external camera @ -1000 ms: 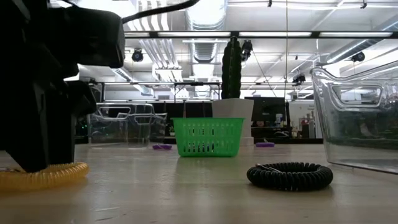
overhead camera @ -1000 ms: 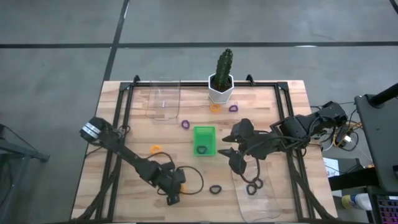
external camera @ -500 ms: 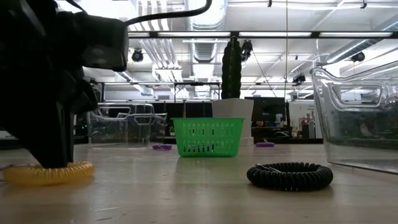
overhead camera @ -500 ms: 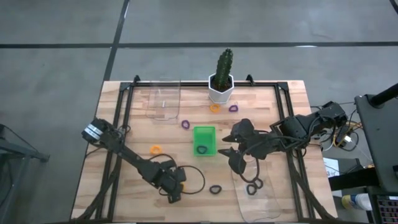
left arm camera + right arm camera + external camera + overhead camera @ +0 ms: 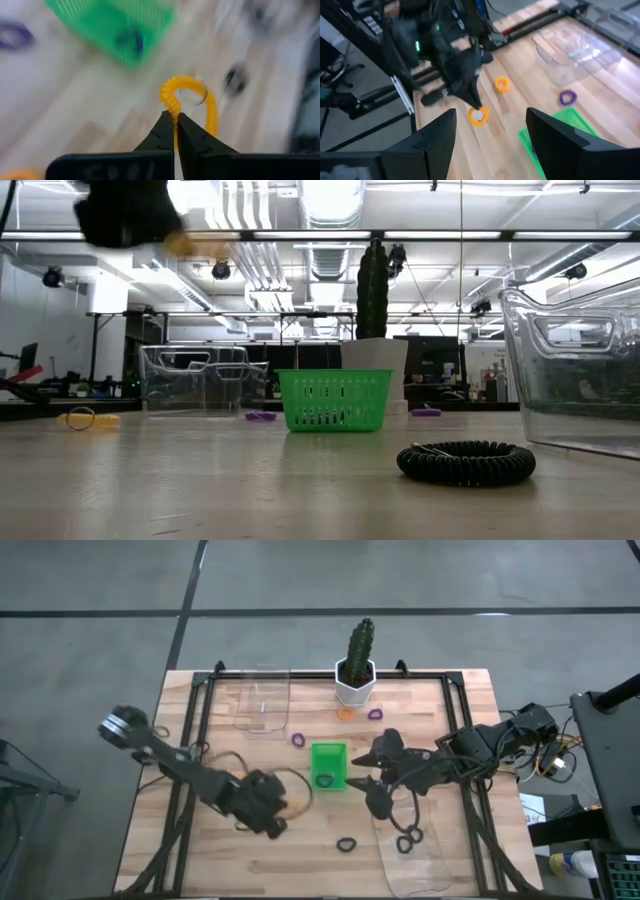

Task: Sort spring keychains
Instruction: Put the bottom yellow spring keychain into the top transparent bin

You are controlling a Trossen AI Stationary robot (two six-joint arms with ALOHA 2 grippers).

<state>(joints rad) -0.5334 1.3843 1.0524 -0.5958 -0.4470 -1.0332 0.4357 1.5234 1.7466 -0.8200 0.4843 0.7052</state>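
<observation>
The left end effector is pinched tight on an orange coil. It holds the coil up off the desk, a little left of the green tray. In the right wrist view the same coil hangs from the tip of the left arm, clear of the wood.

The right end effector hangs just right of the green tray, near the far end of a clear tray. Its two fingers are partly open with nothing between them.

Other coils lie about. One black coil sits in the green tray. Another black coil lies on the desk near the front, and black ones rest in the clear tray on the right. A second orange coil lies on the desk left of the held one. A purple coil lies behind the green tray, and an orange one and a purple one lie by the cactus pot.

These coils look very light and springy. They will likely bend and bounce, and can wobble when lifted. A pinch on one side of the loop, across the cord, should hold well. A loose pinch may let the cord slip out.
</observation>
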